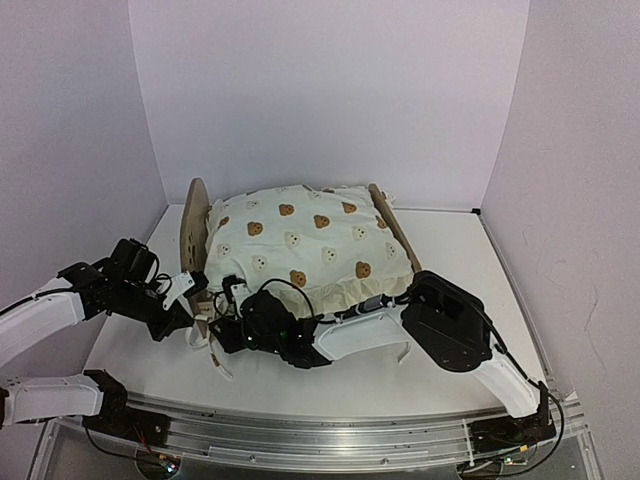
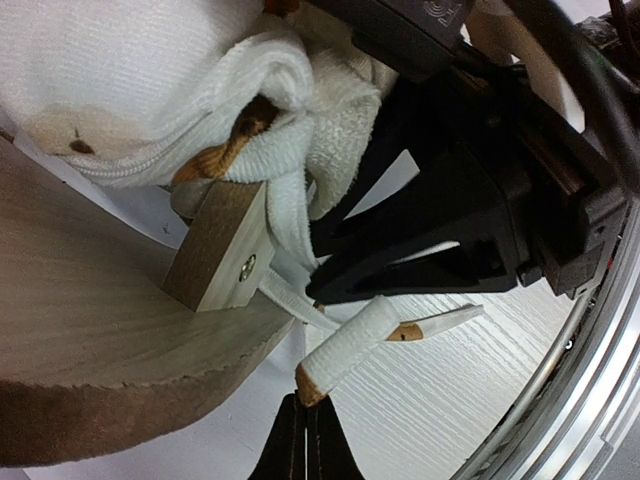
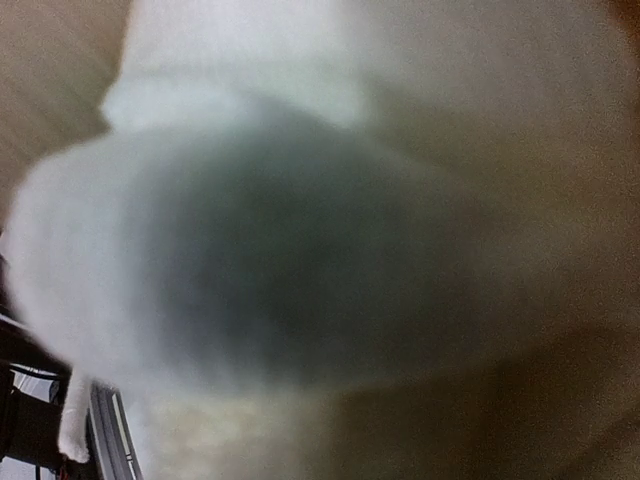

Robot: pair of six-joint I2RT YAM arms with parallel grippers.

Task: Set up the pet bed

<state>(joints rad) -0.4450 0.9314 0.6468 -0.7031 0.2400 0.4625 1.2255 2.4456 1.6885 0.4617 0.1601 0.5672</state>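
Observation:
The pet bed (image 1: 193, 228) stands mid-table, its rounded wood headboard at the left and its footboard (image 1: 393, 228) at the right. Cream bear-print bedding (image 1: 300, 245) covers it. My left gripper (image 1: 188, 298) is at the bed's near-left corner. In the left wrist view its fingertips (image 2: 305, 415) are shut on the tan-tipped end of a white tie strap (image 2: 355, 340), below the headboard (image 2: 90, 340) and a wooden leg block (image 2: 215, 250). My right gripper (image 1: 238, 303) is pushed against the bedding at the same corner, and its black fingers (image 2: 430, 240) point into the white fabric. The right wrist view shows mostly blurred white fabric (image 3: 250, 200).
White walls enclose the table on three sides. A metal rail (image 1: 330, 425) runs along the near edge, and it also shows in the left wrist view (image 2: 590, 370). The right arm (image 1: 450, 320) lies across the table in front of the bed. More white straps (image 1: 215, 355) hang at the near-left corner.

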